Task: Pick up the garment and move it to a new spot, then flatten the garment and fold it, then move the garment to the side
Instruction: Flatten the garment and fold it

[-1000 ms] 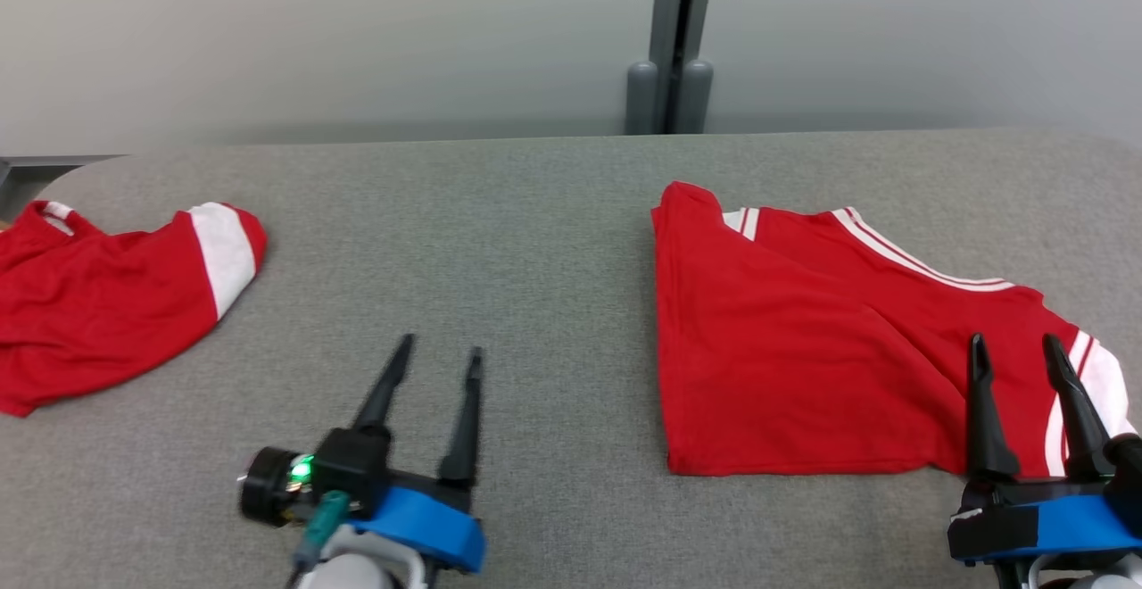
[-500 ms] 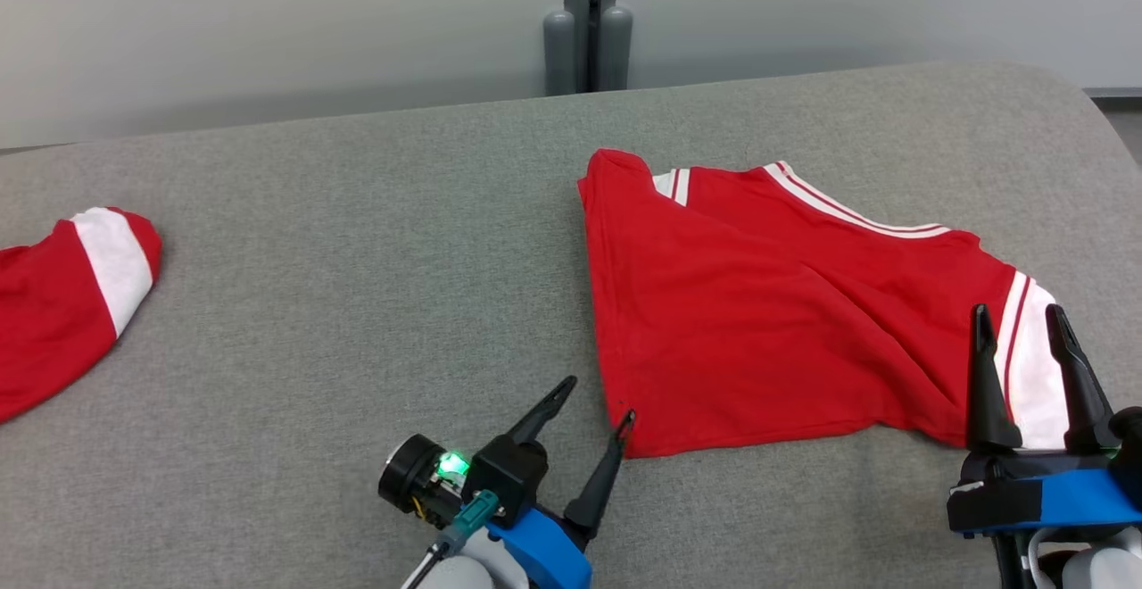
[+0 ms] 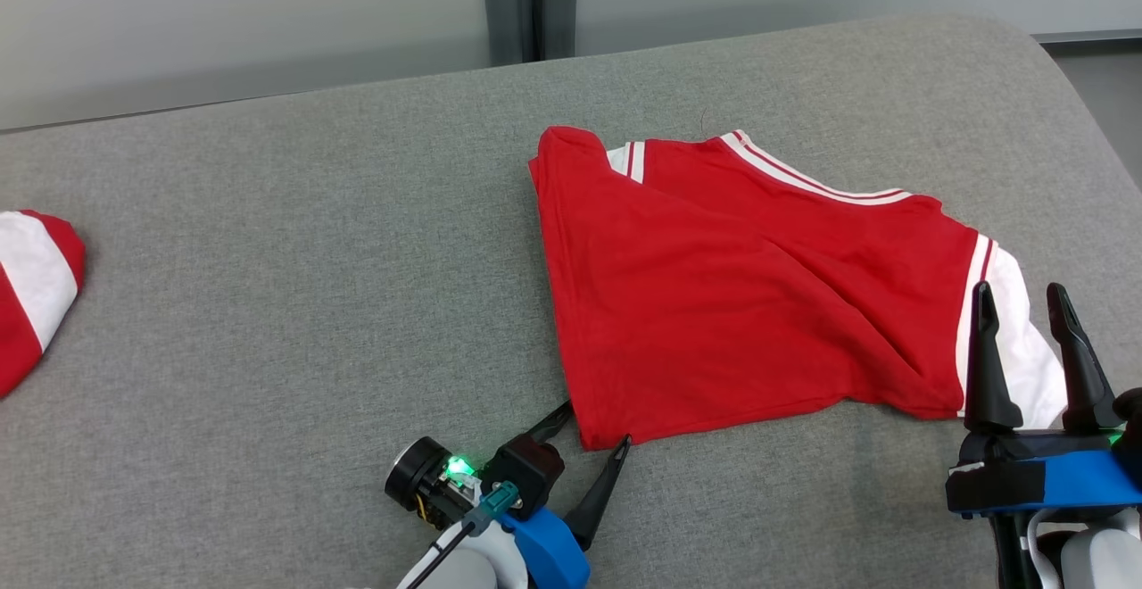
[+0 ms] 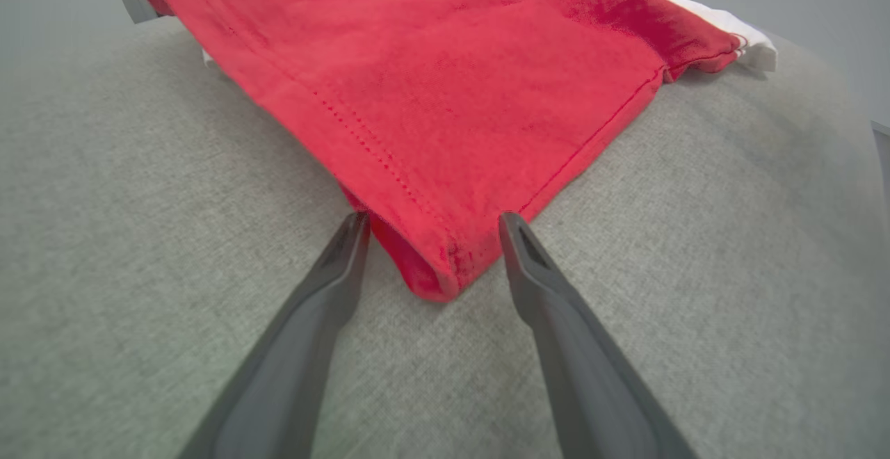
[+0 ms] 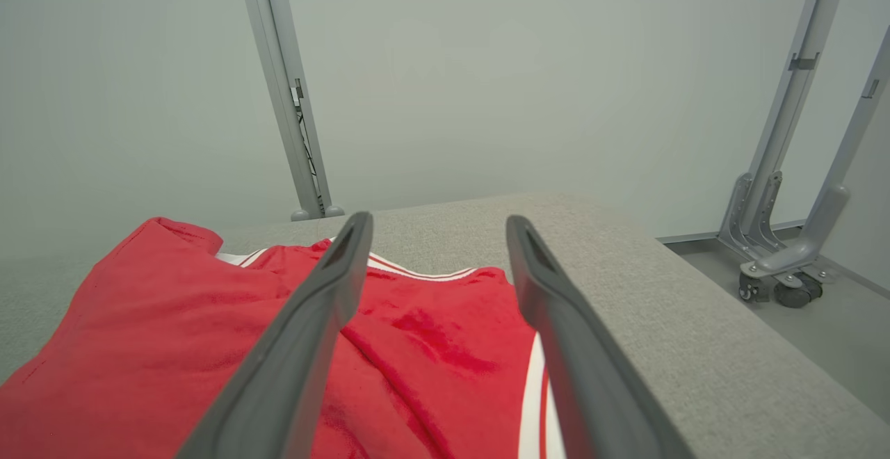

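The garment (image 3: 714,294), red with white stripes and a white sleeve, lies folded on the right half of the grey table (image 3: 268,259). My left gripper (image 3: 593,428) sits low at the garment's near left corner, open. In the left wrist view that corner (image 4: 438,264) lies between the two fingers of the left gripper (image 4: 432,226), which rest on the cloth-covered table. My right gripper (image 3: 1020,290) stands open over the white sleeve at the garment's right end. The right wrist view has the right gripper (image 5: 438,221) above the garment (image 5: 208,348), apart from it.
Part of a second red and white garment (image 3: 27,294) lies at the table's far left edge. Grey posts (image 3: 531,4) stand behind the table against the wall. The table's rounded right edge (image 3: 1071,98) drops to the floor, where a wheeled frame base (image 5: 772,264) stands.
The head camera has turned right, so the whole picture slid left. My left gripper has moved right to the garment's near left corner and now straddles it. The right gripper holds its pose.
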Robot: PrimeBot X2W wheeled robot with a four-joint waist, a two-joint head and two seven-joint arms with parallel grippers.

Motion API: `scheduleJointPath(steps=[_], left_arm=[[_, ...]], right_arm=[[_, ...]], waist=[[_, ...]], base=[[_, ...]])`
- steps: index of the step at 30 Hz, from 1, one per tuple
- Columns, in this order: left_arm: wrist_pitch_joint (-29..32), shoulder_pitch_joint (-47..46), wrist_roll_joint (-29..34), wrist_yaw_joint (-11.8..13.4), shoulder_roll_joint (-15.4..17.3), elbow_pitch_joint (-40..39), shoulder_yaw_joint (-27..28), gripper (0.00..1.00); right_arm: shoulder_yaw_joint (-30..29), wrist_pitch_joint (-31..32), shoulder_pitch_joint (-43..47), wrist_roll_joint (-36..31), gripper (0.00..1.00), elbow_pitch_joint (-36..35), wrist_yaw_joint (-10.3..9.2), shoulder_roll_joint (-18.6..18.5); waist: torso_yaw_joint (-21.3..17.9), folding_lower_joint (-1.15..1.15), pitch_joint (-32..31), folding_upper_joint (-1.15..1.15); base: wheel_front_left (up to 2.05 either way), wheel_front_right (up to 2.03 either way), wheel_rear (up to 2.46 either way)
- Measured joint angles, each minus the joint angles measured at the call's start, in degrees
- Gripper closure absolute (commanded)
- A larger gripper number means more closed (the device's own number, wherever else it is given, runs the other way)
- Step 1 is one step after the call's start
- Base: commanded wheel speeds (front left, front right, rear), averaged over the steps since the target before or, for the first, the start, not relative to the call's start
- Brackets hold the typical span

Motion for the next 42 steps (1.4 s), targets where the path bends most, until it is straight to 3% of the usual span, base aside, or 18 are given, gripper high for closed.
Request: scheduleJointPath(steps=[7, 8, 9, 10, 11, 12, 21, 42], left_arm=[[0.0, -1.82, -0.93, 0.0, 0.01, 1.82, -2.99, 0.0], [0.0, -1.98, -1.26, 0.0, -0.02, 1.9, -3.53, 0.16], [0.01, -2.24, -1.59, 0.0, -0.02, 1.97, -4.01, 0.55], [0.01, -2.5, -1.9, 0.0, -0.01, 2.02, -4.49, 0.75], [0.0, -2.69, -2.37, 0.0, -0.02, 2.01, -4.87, 0.92], [0.0, -2.84, -2.7, 0.0, -0.03, 2.02, -5.12, 1.0], [0.0, -2.78, -4.64, 0.37, -0.02, 1.12, -2.35, 1.0], [0.01, 8.78, -3.6, 2.61, 5.09, -5.46, 16.62, 1.0]], right_arm=[[0.07, 0.0, -0.13, 0.42, 0.0, -0.04, 0.0, 0.04], [0.07, 0.0, -0.15, 0.43, 0.0, -0.04, 0.0, 0.05], [0.08, 0.0, -0.19, 0.45, 0.0, -0.04, 0.0, 0.05], [0.11, 0.0, -0.26, 0.48, 0.0, -0.03, 0.0, 0.07], [0.13, 0.0, -0.31, 0.49, 0.0, -0.03, 0.0, 0.08], [0.14, 0.0, -0.31, 0.55, 0.0, 0.0, 0.0, 0.09], [-0.46, 0.0, 0.32, 0.82, 0.0, 0.67, 0.0, 0.12], [-1.05, -0.01, 4.19, 0.98, 0.0, 1.81, 0.0, -0.14]], waist=[[-0.64, 0.0, 0.75, 0.0], [-0.67, 0.0, 0.78, 0.0], [-0.69, 0.0, 0.79, 0.0], [-0.69, 0.0, 0.79, 0.0], [-0.66, 0.0, 0.78, 0.0], [-0.59, 0.0, 0.75, 0.0], [2.77, 0.0, -1.63, 0.0], [13.78, -0.01, -7.07, 0.0]], base=[[0.0, 0.0, 0.0], [0.0, 0.0, 0.0], [0.0, 0.0, 0.0], [0.0, 0.0, 0.0], [0.0, 0.0, 0.0], [0.0, 0.0, 0.0], [0.0, 0.0, 0.0], [0.0, 0.0, 0.0]])
